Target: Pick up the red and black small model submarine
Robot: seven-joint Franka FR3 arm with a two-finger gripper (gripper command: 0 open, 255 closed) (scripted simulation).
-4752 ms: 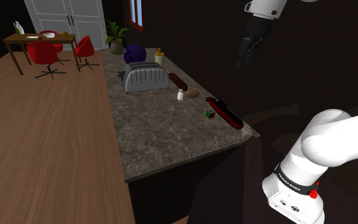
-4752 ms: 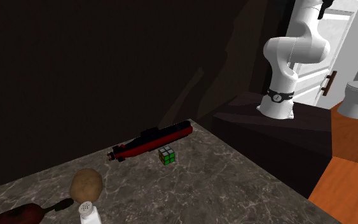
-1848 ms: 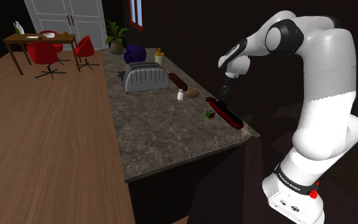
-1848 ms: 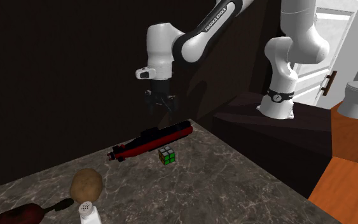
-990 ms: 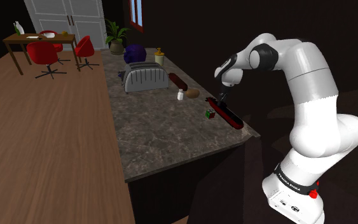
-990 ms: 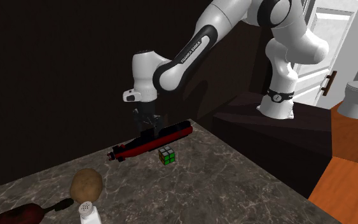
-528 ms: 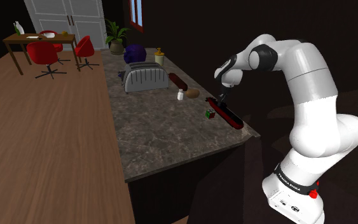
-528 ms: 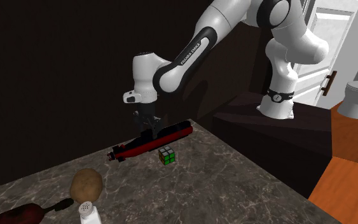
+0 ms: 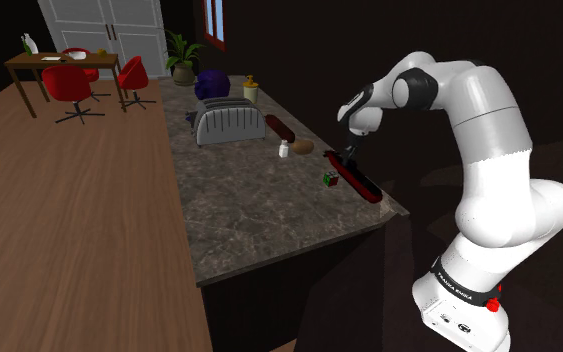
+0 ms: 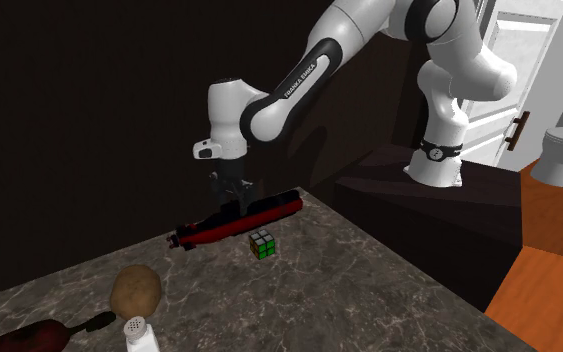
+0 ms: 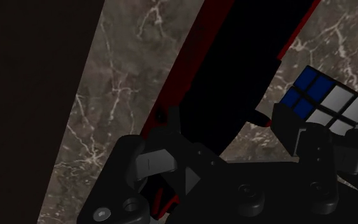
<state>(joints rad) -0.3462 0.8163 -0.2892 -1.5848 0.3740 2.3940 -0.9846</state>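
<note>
Since half a second ago the gripper (image 9: 347, 155) has closed in on the submarine (image 9: 361, 180), and the model's tail seems to have shifted a little. I judge the grasp is made and only the lift remains.

Shoulder view: the white arm bends down to the worktop's (image 9: 249, 210) far right edge. Its black gripper sits on the red and black submarine, near the end that points away from the worktop's corner. I count one submarine, one small coloured cube (image 9: 329, 179) just beside it, one white shaker (image 9: 284, 150), one brown lump (image 9: 303, 146) and one toaster (image 9: 229, 122) further back.

Second exterior view: the gripper stands upright over the submarine's middle, its fingers drawn in against the hull. The model lies lengthwise along the dark wall and looks barely clear of the stone, though I cannot be sure. One cube sits just in front of it, apart from it. One brown lump and one shaker stand well apart, toward this view's lower left.

Wrist view: one black hull with red edging runs between the two fingers, which are clamped on it. One cube, showing blue and white squares, lies just beside the hull.
</note>
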